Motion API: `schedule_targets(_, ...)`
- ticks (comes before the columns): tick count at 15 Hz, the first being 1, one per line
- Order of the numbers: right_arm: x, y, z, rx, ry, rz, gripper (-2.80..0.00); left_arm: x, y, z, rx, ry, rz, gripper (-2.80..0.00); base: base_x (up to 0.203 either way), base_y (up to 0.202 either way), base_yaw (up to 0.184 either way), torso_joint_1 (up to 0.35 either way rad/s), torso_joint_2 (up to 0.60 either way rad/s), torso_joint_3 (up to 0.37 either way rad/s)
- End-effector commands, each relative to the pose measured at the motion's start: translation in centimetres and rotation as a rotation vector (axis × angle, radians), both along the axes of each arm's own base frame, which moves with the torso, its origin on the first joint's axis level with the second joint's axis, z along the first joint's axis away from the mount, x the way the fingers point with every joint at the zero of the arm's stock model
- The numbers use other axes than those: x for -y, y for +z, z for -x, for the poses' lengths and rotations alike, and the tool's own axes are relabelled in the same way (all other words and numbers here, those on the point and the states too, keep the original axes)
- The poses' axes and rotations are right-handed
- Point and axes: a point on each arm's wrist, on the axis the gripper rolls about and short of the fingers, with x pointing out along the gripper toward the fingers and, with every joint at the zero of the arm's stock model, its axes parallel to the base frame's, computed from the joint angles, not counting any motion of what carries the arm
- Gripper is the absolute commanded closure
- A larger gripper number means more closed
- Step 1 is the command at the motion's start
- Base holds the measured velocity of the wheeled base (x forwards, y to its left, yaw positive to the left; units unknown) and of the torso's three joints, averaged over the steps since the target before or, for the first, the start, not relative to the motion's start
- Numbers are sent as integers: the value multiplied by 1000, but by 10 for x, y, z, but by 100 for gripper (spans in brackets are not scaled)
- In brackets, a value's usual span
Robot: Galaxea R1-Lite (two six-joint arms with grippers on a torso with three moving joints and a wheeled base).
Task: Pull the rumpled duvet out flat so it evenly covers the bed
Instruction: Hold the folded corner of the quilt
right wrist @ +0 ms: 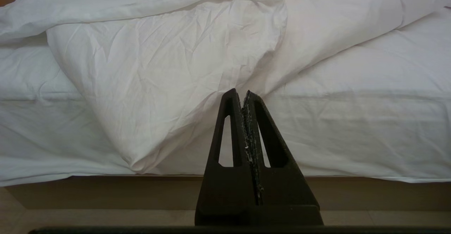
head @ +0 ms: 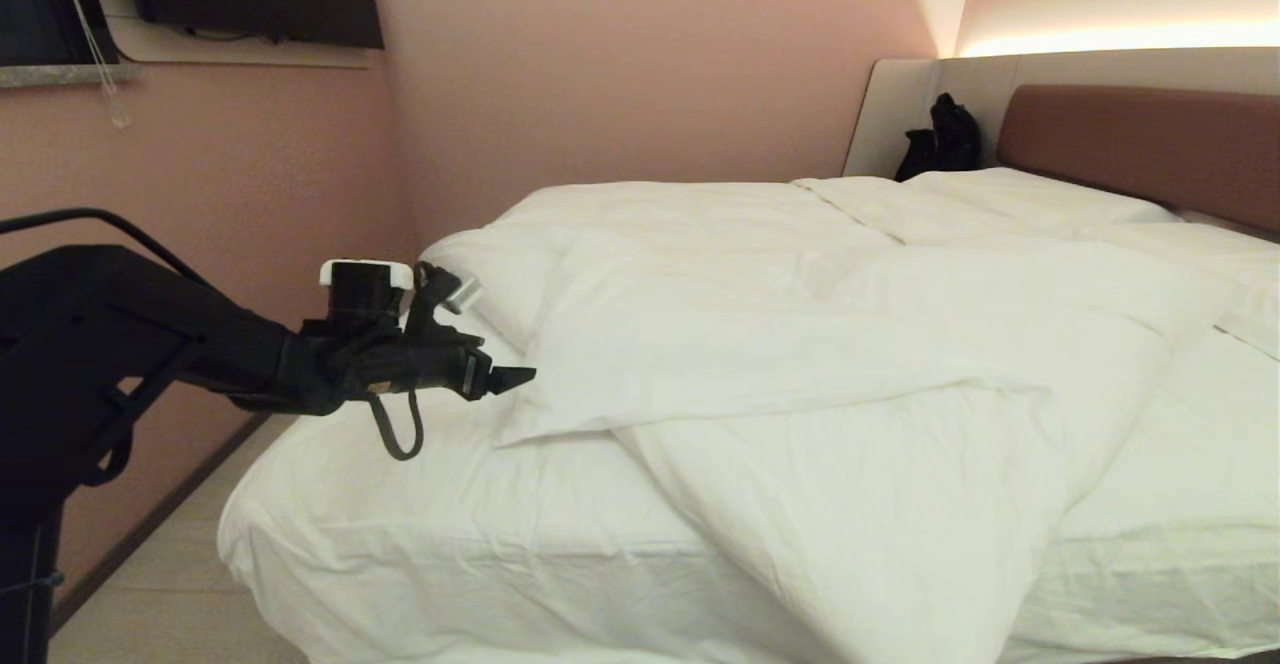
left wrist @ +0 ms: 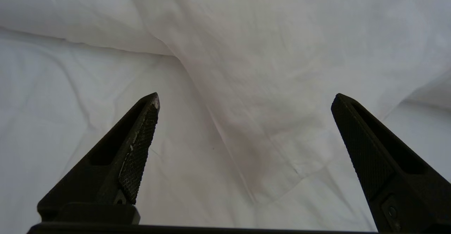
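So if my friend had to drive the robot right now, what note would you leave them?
Left gripper: jaws wide open, holding nothing, hovering over the near left part of the bed, right by the folded duvet corner.
Right gripper: jaws shut, empty, parked low facing the side of the bed.
Duvet: rumpled and folded back on itself, with one flap hanging over the near side.
Done: nothing pulled flat yet.
Left: grab the duvet's edge, pull it out flat and spread it so it evenly covers the bed.
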Motion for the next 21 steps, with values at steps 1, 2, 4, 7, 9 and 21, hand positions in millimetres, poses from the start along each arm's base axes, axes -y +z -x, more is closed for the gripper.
schedule_targets(1,0,0,0,-1,1,1,0,7,-15,-9,-5,-51,-28,-280,0,0,0,0,0,0)
schedule_targets(2,0,0,0,-1,1,0,0,8,-16,-9,-9,-60,-27,-280,0,0,0,0,0,0)
schedule_targets(4,0,0,0,-1,1,1,0,19,-19,-13,-25,-94,-21,-280,0,0,0,0,0,0)
schedule_targets(7,0,0,0,-1,1,0,0,32,-23,-17,-23,-118,-20,-280,0,0,0,0,0,0)
schedule_targets(9,0,0,0,-1,1,0,0,35,-26,-22,-22,-123,-18,-280,0,0,0,0,0,0)
schedule_targets(21,0,0,0,-1,1,1,0,48,-58,-38,-91,-142,-26,-280,0,0,0,0,0,0)
